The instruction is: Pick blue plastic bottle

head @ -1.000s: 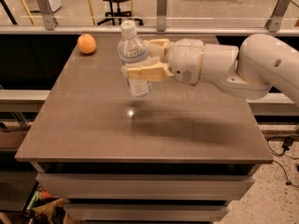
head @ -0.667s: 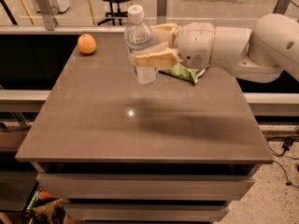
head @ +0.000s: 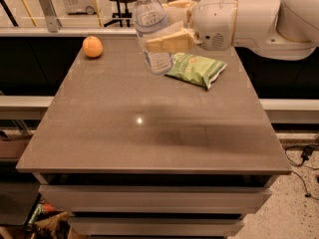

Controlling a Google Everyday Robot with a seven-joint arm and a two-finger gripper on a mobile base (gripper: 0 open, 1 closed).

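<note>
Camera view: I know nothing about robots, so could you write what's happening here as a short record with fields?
Gripper: gripper, at the far side of the table, reaching in from the right
Holding: blue plastic bottle, clamped between the two fingers
Bottle state: upright, white cap on, looks raised off the table
Other things: orange at the far left corner; green snack bag lying flat just right of the bottle
Task status: bottle grasped

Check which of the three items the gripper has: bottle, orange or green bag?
The blue plastic bottle, upright and clamped in the gripper over the far side of the table. The orange and the green bag lie on it, ungripped.
</note>
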